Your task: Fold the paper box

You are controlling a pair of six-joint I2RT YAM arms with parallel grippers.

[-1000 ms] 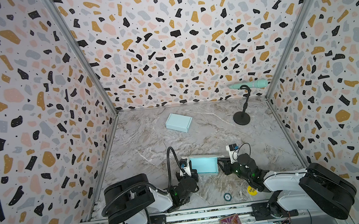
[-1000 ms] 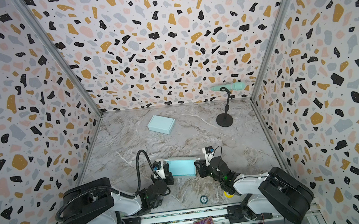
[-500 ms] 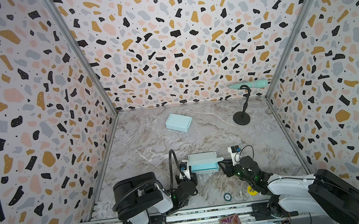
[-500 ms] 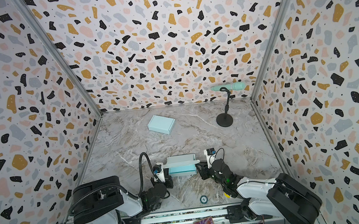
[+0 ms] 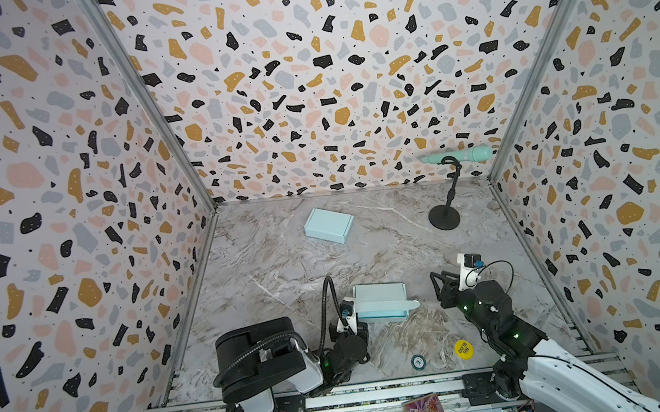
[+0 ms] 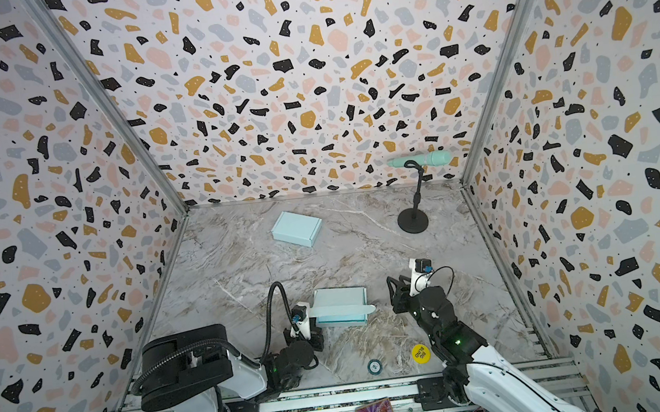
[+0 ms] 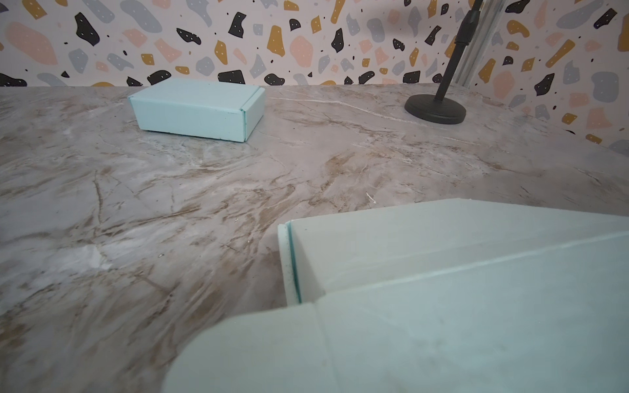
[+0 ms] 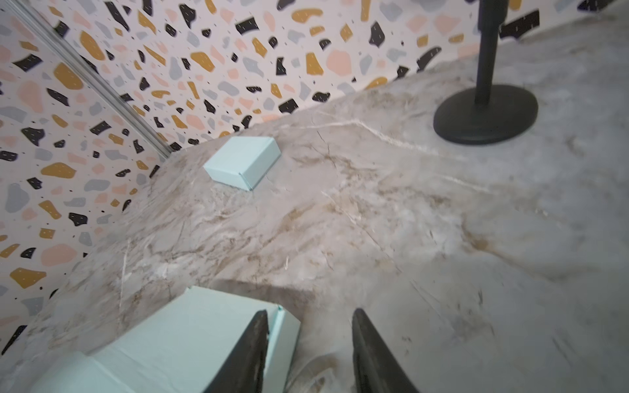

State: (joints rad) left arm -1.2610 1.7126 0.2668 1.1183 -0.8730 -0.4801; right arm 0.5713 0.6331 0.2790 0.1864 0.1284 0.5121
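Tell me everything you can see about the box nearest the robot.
The near box is pale blue-green card, partly folded: an open tray with upright walls, flat on the marble table, its creased lid flap lifted across the near side, a rounded tab pointing right. The left gripper, shut, seems to pinch the flap's left end. The right gripper stands open to its right, not touching.

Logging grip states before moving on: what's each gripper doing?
Left gripper: closed on the near box's lid flap.
Right gripper: open, empty, clear of that box.
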